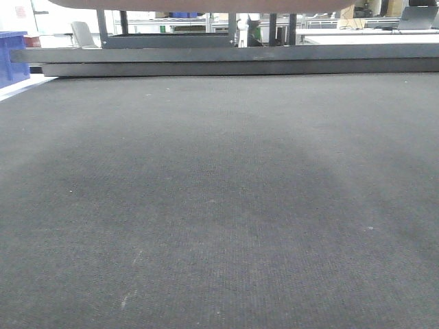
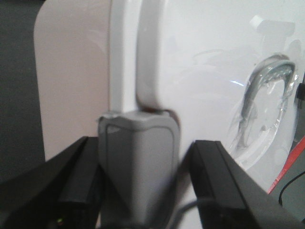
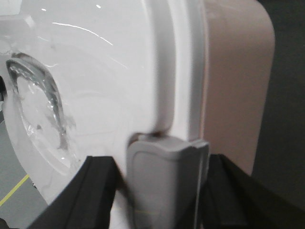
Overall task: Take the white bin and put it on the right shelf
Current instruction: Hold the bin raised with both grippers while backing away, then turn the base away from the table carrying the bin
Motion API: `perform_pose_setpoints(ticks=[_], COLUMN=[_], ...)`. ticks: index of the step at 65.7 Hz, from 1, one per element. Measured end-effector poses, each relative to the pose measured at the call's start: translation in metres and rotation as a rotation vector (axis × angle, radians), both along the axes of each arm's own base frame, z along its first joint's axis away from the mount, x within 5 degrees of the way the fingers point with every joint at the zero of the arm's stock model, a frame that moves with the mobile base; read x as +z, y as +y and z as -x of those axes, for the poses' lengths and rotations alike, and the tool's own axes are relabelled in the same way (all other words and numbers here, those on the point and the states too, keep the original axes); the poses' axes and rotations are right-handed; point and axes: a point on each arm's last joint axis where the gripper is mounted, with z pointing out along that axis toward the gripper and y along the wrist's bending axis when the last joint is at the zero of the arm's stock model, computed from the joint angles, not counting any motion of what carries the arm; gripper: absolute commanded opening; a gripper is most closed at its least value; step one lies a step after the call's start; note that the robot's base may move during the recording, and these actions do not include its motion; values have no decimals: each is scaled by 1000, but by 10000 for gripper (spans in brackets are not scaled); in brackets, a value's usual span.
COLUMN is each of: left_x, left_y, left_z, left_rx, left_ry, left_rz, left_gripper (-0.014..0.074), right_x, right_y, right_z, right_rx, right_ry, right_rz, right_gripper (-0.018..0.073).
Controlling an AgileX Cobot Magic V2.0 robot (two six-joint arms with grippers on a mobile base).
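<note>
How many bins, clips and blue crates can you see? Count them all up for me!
white bin: 1
grey clips on the bin, one in each wrist view: 2
blue crate, at the left edge: 1
Total: 4
A small blue shape far at the back is too small to tell, so it is not counted.

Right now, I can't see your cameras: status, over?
Left gripper shut on white bin rim. Right gripper shut on opposite rim. Bin up over dark mat. Blue crate far left, apart.
</note>
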Motion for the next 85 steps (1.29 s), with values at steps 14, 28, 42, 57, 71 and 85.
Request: perform_pose_setpoints(ticks=[14,28,42,57,71,85], left_x=[0,0,0,0,0,0], left_y=[0,0,0,0,0,0], left_z=[0,0,0,0,0,0], left_rx=[0,0,0,0,0,1], left_ry=[0,1,1,1,1,2], left_rz=[0,0,0,0,0,1], left_gripper=[241,241,241,241,241,241], right_x=[0,0,0,0,0,0], right_y=[0,0,0,0,0,0], right_z=[0,0,0,0,0,0], right_rx=[0,0,0,0,0,0], right_ry=[0,0,0,0,0,0], right_rz=[0,-2,-2,-2,-2,-2], right_gripper=[414,414,414,414,414,414])
